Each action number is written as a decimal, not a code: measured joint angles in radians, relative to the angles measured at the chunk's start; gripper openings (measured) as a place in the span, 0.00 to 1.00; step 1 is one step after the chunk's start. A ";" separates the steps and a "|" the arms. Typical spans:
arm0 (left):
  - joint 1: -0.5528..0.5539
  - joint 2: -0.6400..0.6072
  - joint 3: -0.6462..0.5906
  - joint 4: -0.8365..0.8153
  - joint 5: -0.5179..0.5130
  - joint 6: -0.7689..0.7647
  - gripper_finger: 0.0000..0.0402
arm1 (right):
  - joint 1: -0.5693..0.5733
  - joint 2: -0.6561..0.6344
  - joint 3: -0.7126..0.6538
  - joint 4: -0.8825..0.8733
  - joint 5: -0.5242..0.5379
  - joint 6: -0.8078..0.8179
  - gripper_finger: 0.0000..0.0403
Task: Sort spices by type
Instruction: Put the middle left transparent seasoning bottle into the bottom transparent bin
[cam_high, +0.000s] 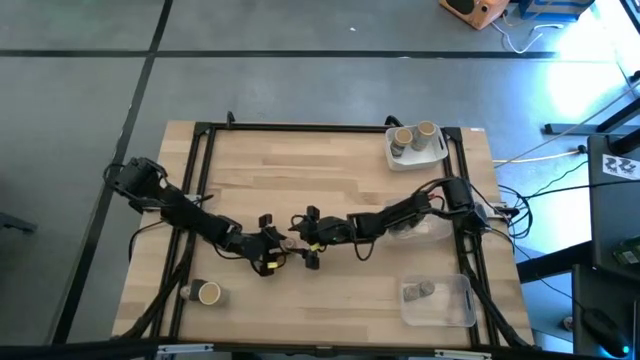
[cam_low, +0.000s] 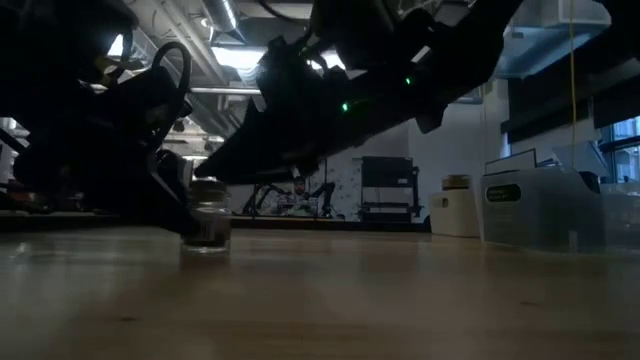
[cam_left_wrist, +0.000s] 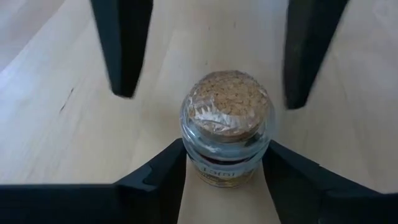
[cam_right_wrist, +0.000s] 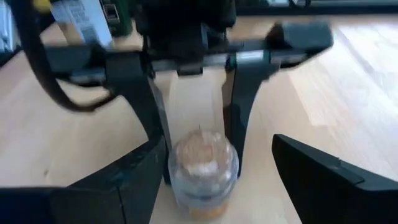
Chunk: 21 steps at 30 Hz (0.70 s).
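The left wrist view shows the cork-topped jar (cam_left_wrist: 226, 127) standing on the table (cam_left_wrist: 37, 106), left gripper (cam_left_wrist: 225, 163) closed on its glass while the open right gripper (cam_right_wrist: 214, 163) straddles it, probably for handover.

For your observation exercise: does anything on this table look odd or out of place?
Yes: both grippers flank one upright cork-topped glass jar mid-table, left gripper and right gripper facing each other, which is unusual. Nothing looks spilled.

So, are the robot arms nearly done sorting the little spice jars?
Partway. Cork-topped jars sit in the white rectangular tray, small greyish ones in a clear plastic tray. The left gripper grips a cork-topped glass jar, the right gripper open around it. Another cork-topped jar waits outside.
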<state>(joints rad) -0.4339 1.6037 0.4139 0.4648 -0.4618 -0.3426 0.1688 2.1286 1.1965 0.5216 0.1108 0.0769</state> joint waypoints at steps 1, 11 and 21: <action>0.000 -0.002 -0.001 0.007 0.003 0.007 0.46 | 0.000 0.002 -0.001 -0.006 0.000 0.000 0.74; 0.005 -0.003 -0.002 0.044 0.011 0.006 0.48 | 0.001 0.052 0.009 0.014 -0.001 0.026 0.74; 0.011 -0.003 -0.002 0.036 0.009 0.005 0.48 | 0.001 0.069 0.040 0.008 -0.028 0.028 0.60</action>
<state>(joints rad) -0.4229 1.6005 0.4114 0.5003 -0.4526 -0.3373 0.1699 2.1975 1.2366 0.5296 0.0828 0.1049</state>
